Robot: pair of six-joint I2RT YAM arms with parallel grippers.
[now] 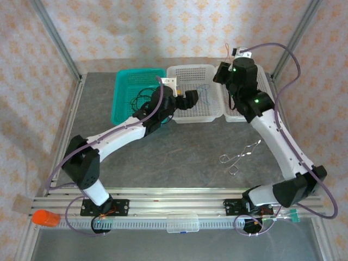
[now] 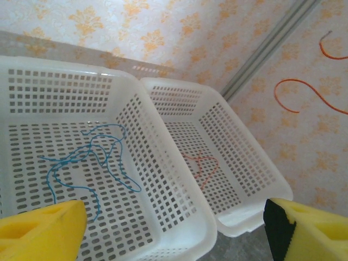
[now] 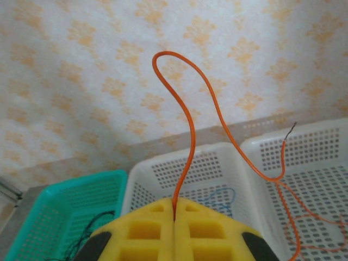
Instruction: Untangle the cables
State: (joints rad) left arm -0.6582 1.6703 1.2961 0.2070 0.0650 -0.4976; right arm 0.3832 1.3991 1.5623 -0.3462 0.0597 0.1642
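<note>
cables (image 1: pixel 140 98) split by colour: blue cable (image 2: pixel 87 152) in middle white basket (image 2: pixel 179 187), black cable (image 3: pixel 92 223) in green basket (image 3: pixel 49 206). right gripper (image 3: pixel 175 215) pinches orange cable (image 3: pixel 191 122), its tail in right white basket (image 3: pixel 326 141). left gripper (image 2: pixel 174 231) wide, empty. best lower it deep inside before letting go.

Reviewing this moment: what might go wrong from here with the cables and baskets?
1. The right gripper pinches the thin orange cable at its very fingertips; it may slip out.
2. That cable runs down into the right white basket among other orange loops; lifting may drag or tighten them.
3. The left gripper hangs open above the blue cable in the middle white basket; descending, it could catch the wall.
</note>
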